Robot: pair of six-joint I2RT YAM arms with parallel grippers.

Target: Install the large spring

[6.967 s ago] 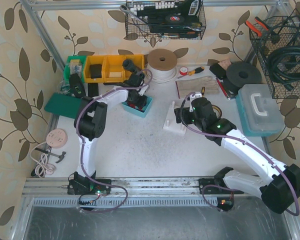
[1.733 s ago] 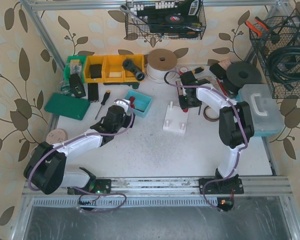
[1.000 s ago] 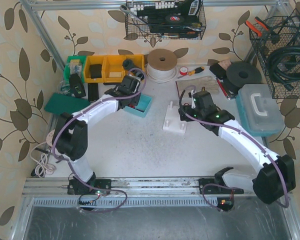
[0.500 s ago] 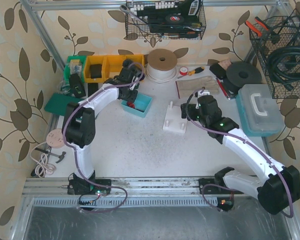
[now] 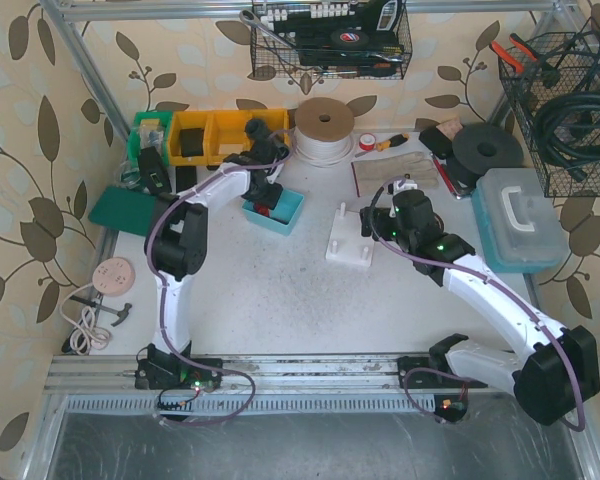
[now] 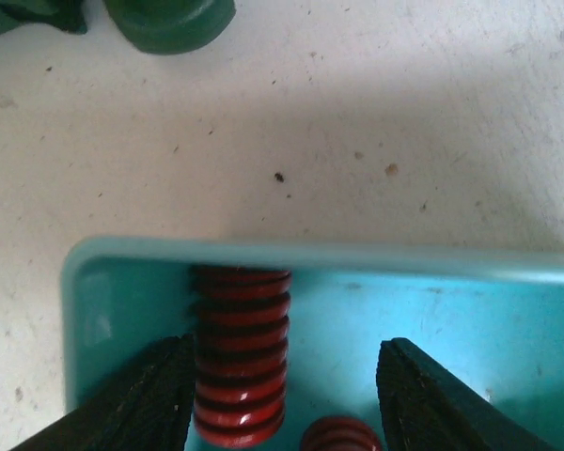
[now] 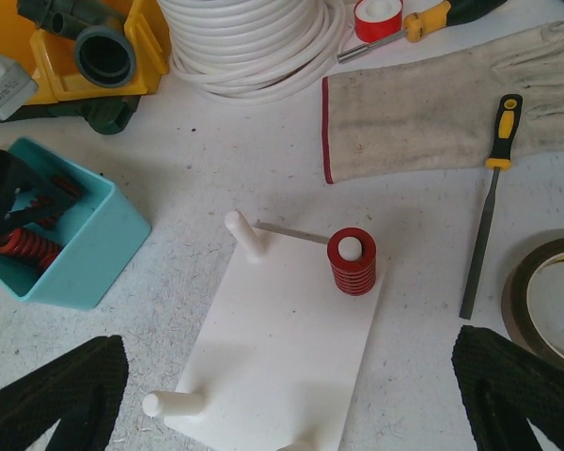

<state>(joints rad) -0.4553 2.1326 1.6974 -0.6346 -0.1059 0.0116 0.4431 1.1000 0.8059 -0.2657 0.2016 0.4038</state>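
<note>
Red and thick-coiled, the large spring [image 6: 240,362] lies in the teal bin [image 6: 404,265], inside the left gripper [image 6: 287,376], whose jaws stand half-spread and not yet clamped. It looks stiff, fairly light and apt to roll, so pinch it across mid-length. Over the peg board [image 7: 282,338], the right gripper [image 7: 287,395] gapes empty.

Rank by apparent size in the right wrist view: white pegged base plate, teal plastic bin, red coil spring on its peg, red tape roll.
1. white pegged base plate
2. teal plastic bin
3. red coil spring and red tape roll: too alike to rank, as the roll is farther away and cropped.
</note>
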